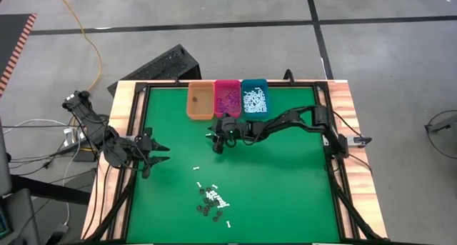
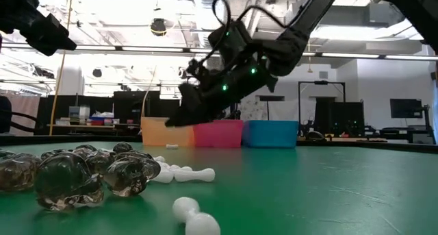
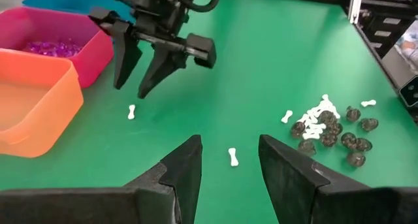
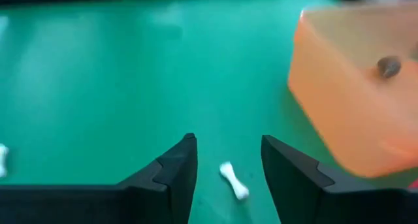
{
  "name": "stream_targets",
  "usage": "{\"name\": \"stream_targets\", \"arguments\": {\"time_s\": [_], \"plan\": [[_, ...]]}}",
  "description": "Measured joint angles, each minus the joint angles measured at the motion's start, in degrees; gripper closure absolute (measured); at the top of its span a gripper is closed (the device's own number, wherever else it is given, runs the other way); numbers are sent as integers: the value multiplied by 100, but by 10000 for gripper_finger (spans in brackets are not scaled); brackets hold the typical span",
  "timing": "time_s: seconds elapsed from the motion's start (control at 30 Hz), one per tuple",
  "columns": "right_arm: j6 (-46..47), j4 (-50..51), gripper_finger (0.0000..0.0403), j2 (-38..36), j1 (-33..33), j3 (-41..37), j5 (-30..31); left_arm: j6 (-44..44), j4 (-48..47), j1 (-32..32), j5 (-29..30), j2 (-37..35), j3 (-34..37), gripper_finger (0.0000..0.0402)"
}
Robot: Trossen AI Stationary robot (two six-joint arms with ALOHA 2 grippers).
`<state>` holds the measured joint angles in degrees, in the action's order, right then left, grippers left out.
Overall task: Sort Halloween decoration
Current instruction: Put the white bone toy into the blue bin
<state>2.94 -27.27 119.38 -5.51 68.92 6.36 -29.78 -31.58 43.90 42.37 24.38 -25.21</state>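
While the left gripper (image 1: 158, 154) waits with fingers apart, the right gripper (image 1: 218, 139) hangs spread above a white bone piece (image 4: 234, 181) beside the orange bin (image 1: 201, 101).

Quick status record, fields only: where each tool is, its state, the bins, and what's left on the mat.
right tool: open, empty, above a white bone piece near the orange bin
left tool: open, empty, waiting at the mat's left side
bins: orange, pink bin, teal bin in a row at the far edge
unsorted pile: white and dark pieces, near edge
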Motion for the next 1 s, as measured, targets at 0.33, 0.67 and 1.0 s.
{"name": "stream_targets", "arguments": {"time_s": [0.33, 0.67, 1.0], "plan": [[173, -46, 207, 557, -257, 99, -473, 0, -110, -2, -7, 0, 0, 260], [304, -159, 262, 810, -229, 119, -336, 0, -113, -2, -3, -2, 0, 260], [539, -22, 386, 816, -149, 119, -310, 0, -113, -1, 0, 0, 0, 260]]}}
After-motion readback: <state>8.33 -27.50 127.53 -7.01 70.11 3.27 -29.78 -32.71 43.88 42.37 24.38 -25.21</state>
